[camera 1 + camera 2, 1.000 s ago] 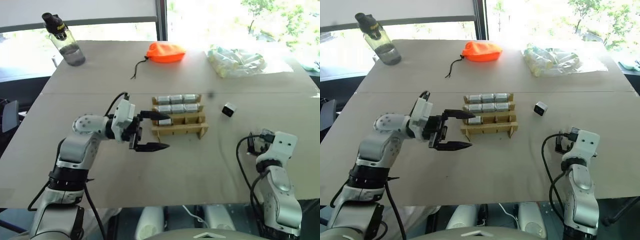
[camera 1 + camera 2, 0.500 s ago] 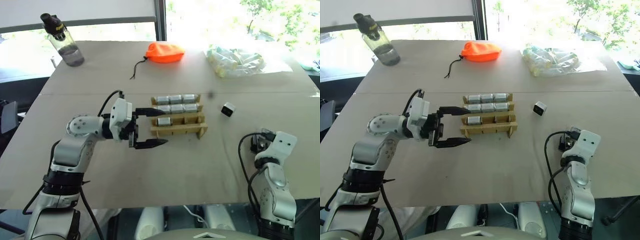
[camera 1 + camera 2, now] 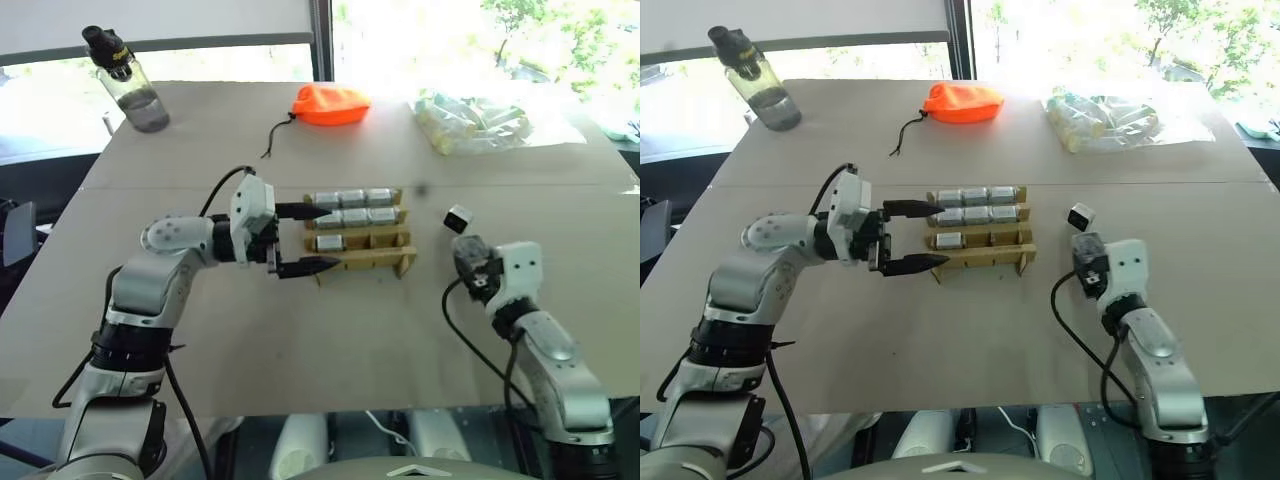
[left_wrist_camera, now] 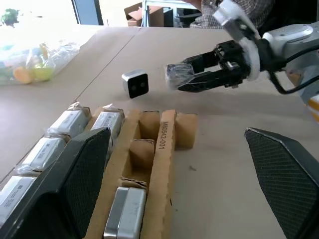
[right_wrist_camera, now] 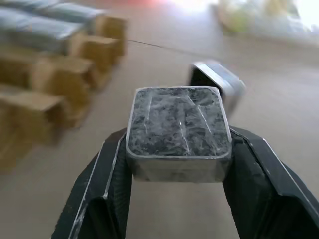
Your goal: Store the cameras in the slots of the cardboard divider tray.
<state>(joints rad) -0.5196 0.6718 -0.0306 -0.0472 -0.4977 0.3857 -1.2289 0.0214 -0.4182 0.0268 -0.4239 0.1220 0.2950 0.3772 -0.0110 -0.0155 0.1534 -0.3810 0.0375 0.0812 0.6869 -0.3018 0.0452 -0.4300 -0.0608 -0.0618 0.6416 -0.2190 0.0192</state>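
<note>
While the left gripper (image 3: pixel 300 240) hangs at the left end of the cardboard divider tray (image 3: pixel 361 258) with its fingers spread wide and empty, the right gripper (image 5: pixel 174 164) is clamped on a camera (image 5: pixel 178 130), one finger on each side of the block. A second ago that hand sat low at the near table edge, well right of the tray, with nothing visible in it; now it is raised and carried in toward the tray's right end. The left gripper has also closed in on the tray from the near-left.

Tray contents: far row three cameras, middle row three, near row one camera (image 3: pixel 329 242) in its left slot. The two slots to its right are empty.

One more loose camera (image 3: pixel 457 219) lies on the table (image 3: pixel 330 330) just right of the tray, black lens face showing, just beyond the raised right hand.

Judgement: pick completed; next step is insertion into an empty near-row slot. After that, one camera left to store.
</note>
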